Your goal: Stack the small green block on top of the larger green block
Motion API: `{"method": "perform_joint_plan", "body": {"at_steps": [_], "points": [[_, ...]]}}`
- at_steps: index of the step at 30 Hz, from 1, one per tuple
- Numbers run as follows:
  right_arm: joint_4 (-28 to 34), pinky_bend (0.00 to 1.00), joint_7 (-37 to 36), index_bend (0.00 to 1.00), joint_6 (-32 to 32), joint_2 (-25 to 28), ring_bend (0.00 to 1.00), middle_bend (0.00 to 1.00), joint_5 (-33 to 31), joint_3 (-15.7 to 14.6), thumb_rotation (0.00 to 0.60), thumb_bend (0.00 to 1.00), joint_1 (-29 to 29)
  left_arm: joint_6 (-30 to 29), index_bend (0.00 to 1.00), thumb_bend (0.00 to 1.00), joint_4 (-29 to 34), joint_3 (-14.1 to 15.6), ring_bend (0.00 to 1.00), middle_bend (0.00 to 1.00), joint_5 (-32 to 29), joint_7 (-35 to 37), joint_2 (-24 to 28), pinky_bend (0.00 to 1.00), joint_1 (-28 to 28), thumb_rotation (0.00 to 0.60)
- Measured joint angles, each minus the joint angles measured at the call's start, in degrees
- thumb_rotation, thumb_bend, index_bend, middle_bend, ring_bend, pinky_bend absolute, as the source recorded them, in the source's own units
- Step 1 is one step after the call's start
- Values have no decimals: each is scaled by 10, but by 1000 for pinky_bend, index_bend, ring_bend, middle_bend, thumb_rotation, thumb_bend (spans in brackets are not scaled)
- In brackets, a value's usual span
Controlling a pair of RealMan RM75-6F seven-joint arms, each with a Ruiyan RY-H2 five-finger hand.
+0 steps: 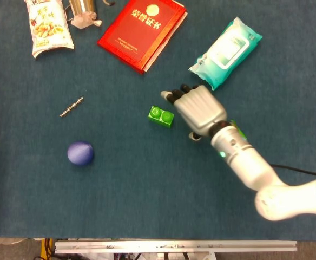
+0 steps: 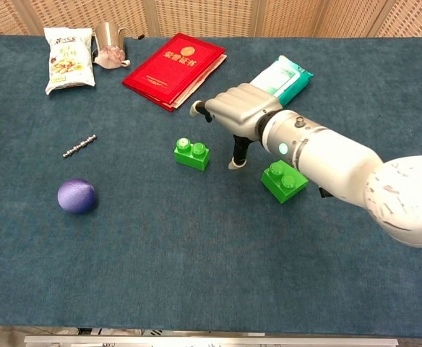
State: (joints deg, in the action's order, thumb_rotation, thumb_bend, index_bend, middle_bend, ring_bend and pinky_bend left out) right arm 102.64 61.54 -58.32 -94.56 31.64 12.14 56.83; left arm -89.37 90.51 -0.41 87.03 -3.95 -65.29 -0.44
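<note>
The small green block lies near the middle of the blue cloth. The larger green block sits to its right; in the head view my right forearm hides nearly all of it. My right hand hovers open just right of the small block, fingers spread above and past it, thumb pointing down beside it. It holds nothing. My left hand is not in view.
A red booklet, a teal wipes pack, a snack bag and a metal cup line the far side. A small metal chain and a purple ball lie at the left.
</note>
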Motion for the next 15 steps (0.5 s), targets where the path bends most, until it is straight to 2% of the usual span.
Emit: {"method": "perform_joint_plan", "body": {"at_steps": [9,15], "points": [[-63,347,27,158,-5,-52,189,267,-80,5,600,14,69,-3,50,218,-7,0,112,124,-3,11,0,128,6,600],[-107,347,28,203,16,-68,190,294,-106,3,600,19,99,-6,50,218,-12,-1,112,124,-6,16,0,128,9,600]]}}
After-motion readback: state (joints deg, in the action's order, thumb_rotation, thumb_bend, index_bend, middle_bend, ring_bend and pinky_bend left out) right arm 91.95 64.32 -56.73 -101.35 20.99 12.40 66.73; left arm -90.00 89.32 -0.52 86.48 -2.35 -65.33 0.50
